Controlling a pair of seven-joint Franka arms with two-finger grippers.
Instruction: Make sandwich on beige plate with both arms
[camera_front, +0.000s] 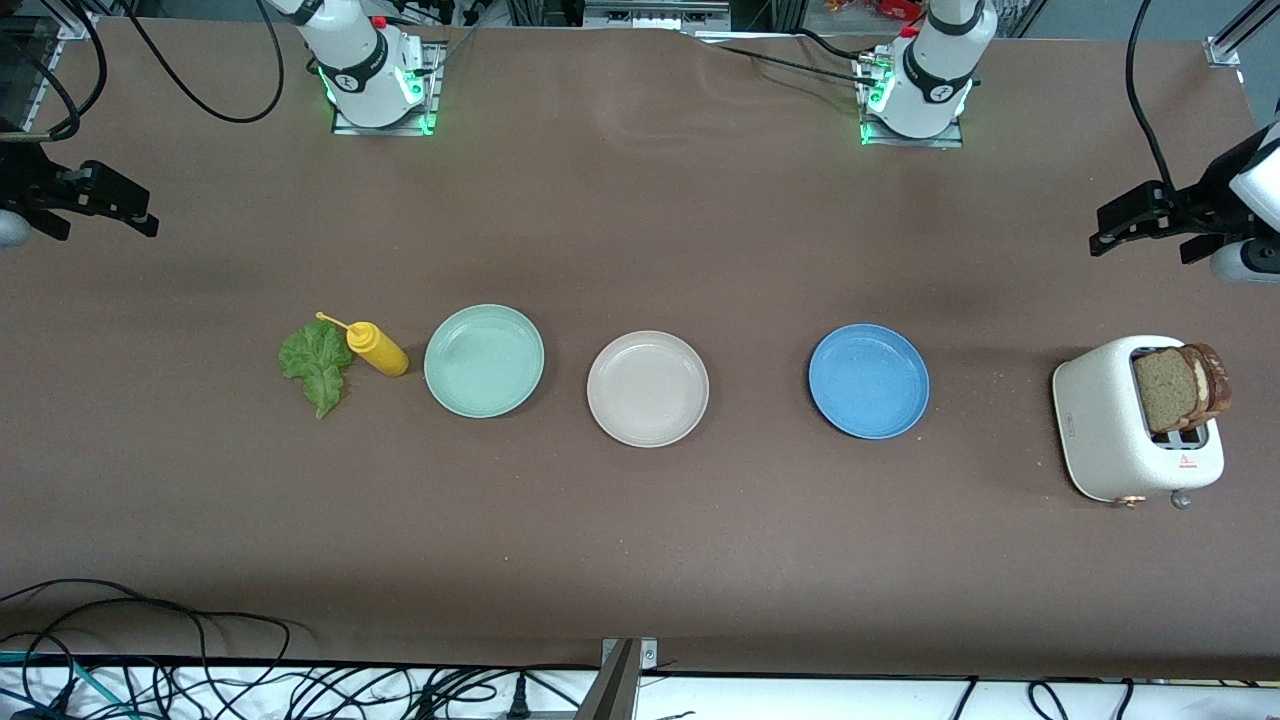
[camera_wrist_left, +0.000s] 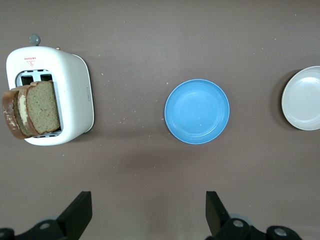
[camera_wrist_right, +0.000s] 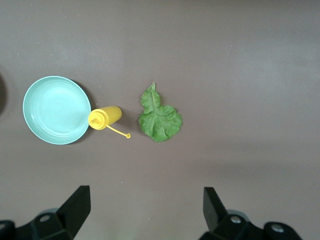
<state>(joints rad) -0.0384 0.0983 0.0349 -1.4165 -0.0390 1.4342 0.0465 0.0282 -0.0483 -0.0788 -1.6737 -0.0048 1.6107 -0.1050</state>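
Observation:
The beige plate (camera_front: 648, 388) sits empty at the table's middle; its edge also shows in the left wrist view (camera_wrist_left: 303, 98). Brown bread slices (camera_front: 1180, 385) stand in a white toaster (camera_front: 1105, 430) toward the left arm's end, also in the left wrist view (camera_wrist_left: 35, 107). A green lettuce leaf (camera_front: 318, 365) lies toward the right arm's end, also in the right wrist view (camera_wrist_right: 159, 117). My left gripper (camera_front: 1140, 228) (camera_wrist_left: 148, 215) is open and empty, up above the table near the toaster. My right gripper (camera_front: 105, 210) (camera_wrist_right: 146, 212) is open and empty, up above the table near the lettuce.
A yellow squeeze bottle (camera_front: 378, 348) lies between the lettuce and a mint-green plate (camera_front: 484, 360). A blue plate (camera_front: 868, 380) sits between the beige plate and the toaster. All three plates are empty. Cables hang along the table edge nearest the front camera.

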